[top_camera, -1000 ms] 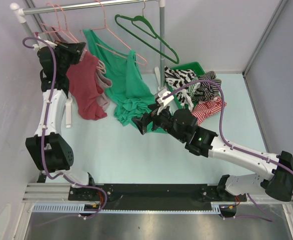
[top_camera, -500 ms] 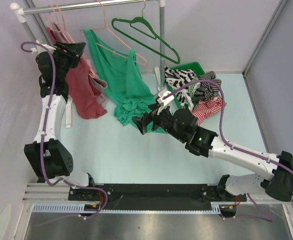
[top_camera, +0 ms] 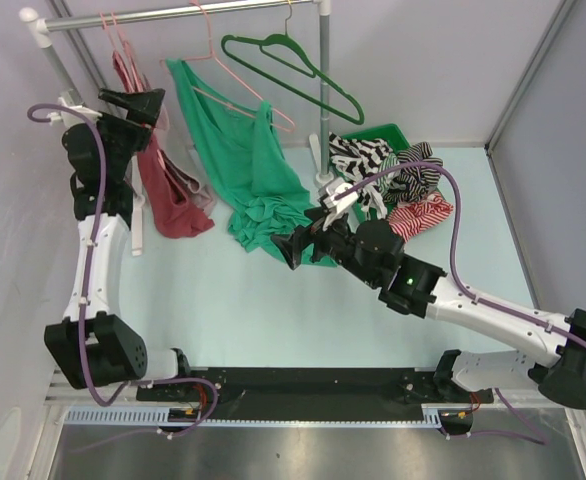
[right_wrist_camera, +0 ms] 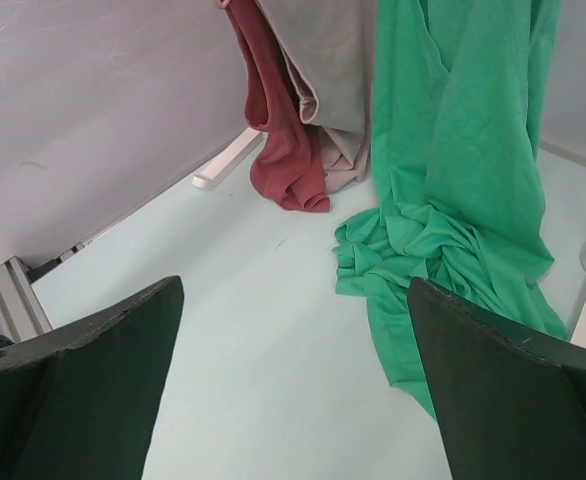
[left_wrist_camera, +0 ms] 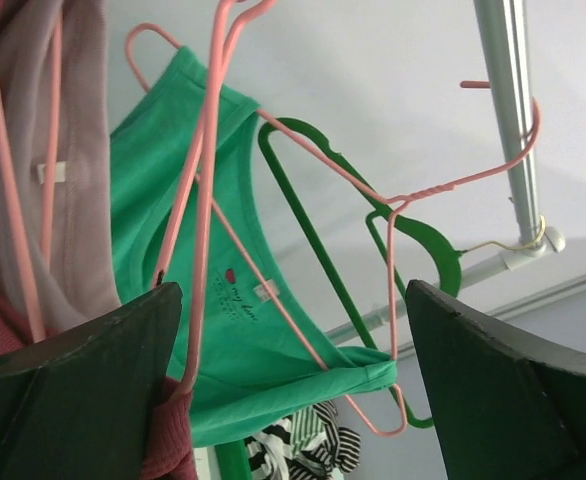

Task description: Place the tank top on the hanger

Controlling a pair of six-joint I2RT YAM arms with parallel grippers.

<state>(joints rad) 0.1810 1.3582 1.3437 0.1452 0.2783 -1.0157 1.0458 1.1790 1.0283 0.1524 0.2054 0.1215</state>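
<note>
**Tank top hangs at the far left, both end effectors empty**

The tank top (top_camera: 168, 195) hangs from the hanger (top_camera: 121, 45) on the rail (top_camera: 173, 12), far left; its long axis runs downward, straps up, hem toward the counter (top_camera: 273, 310); judge it light, limp and quick to crumple, so you'd best pinch a strap; your left end effector (top_camera: 133, 100) gapes empty beside it; the right end effector (top_camera: 291, 248) likewise.

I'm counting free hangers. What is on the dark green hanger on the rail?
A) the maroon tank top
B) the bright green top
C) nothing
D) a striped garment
C: the dark green hanger hangs bare from the rail, with the wall showing through its frame; the bright green top hangs beside it, not on it.
</note>
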